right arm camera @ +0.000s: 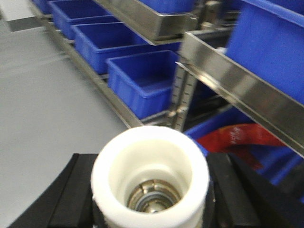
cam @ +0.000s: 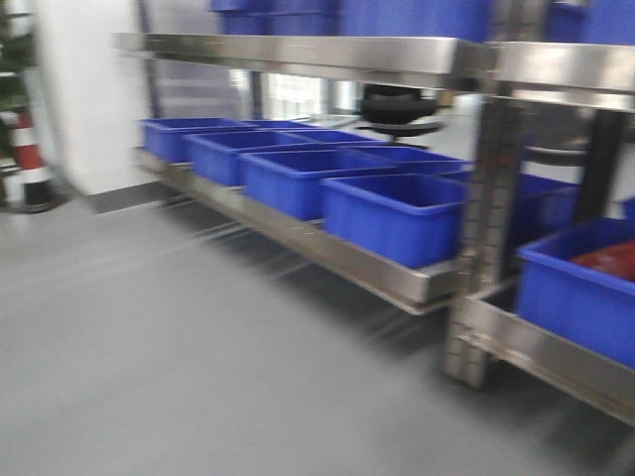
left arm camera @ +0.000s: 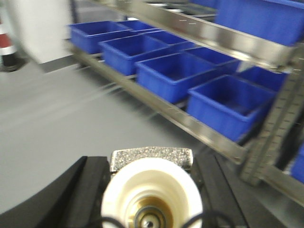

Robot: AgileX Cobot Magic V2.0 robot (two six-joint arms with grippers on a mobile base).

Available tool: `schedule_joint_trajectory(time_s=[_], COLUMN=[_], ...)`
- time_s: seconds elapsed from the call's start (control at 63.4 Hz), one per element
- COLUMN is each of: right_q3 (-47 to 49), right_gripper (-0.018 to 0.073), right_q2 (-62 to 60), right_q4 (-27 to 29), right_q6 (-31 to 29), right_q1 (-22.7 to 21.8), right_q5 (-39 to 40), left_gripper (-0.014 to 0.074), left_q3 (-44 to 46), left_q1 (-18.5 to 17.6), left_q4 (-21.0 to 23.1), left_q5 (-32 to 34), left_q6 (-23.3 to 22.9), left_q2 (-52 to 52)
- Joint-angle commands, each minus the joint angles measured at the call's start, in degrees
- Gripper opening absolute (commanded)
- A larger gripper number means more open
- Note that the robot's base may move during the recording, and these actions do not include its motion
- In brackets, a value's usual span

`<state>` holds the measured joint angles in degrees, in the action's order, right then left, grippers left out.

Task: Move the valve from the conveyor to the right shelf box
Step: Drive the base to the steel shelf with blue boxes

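Pinching, apparently, the valve (left arm camera: 152, 157) between the left gripper (left arm camera: 152, 165) fingers just past the white cup (left arm camera: 152, 190), failing to tell the right gripper (right arm camera: 151, 156) spread behind its own cup, and best settling squarely across the grey floor (cam: 149, 347) before lowering over the right shelf (cam: 536, 352) blue box (cam: 571, 302).

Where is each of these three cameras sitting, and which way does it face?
Front: on the robot, facing the shelf rack and blue boxes obliquely; no body shows.
Left wrist: over a white cup and black housing, toward those boxes.
Right wrist: over a matching cup, toward red contents in a box.
Shared: front and right wrist both show the red contents.
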<state>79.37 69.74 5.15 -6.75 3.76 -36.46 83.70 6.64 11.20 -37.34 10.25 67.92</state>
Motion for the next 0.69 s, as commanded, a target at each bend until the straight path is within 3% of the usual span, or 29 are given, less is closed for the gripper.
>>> schedule_joint_trajectory(time_s=[0.0,0.678], right_q3=[1.2,1.2], right_gripper=[-0.0154,-0.0154], right_q2=[-0.8,-0.8], right_q4=[-0.5,-0.5], right_q6=[-0.1,-0.1], right_q1=[-0.3,-0.3], right_q5=[4.5,4.5], left_gripper=[-0.0111,-0.0111], left_q3=[0.6,0.6], left_q1=[0.0,0.0], left_q4=[0.8,0.8], left_q5=[3.0,3.0], left_q6=[-0.3,-0.3], left_q2=[-0.7,-0.7])
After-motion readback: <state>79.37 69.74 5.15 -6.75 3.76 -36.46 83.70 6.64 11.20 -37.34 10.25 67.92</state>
